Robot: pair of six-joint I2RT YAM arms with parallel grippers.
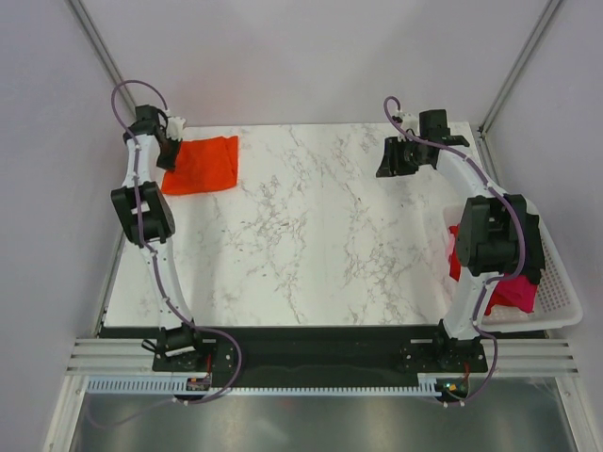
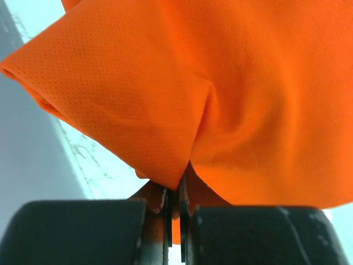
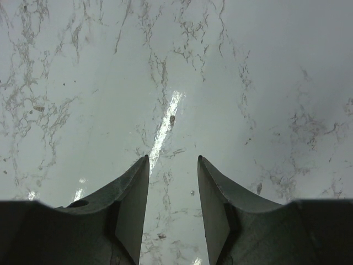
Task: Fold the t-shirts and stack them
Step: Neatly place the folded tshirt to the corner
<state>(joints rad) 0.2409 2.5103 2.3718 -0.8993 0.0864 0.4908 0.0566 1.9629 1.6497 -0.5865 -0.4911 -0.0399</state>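
A folded bright orange-red t-shirt lies at the far left of the marble table. My left gripper is at its left edge, shut on a pinch of the orange cloth, which fills the left wrist view. My right gripper hovers over bare marble at the far right, open and empty, its fingers apart. More shirts, red and pink, lie bunched in the basket, partly hidden by the right arm. A black shirt shows there too.
A white plastic mesh basket stands at the table's right edge beside the right arm. White walls with metal corner posts close in the back. The arm bases sit on a rail at the near edge.
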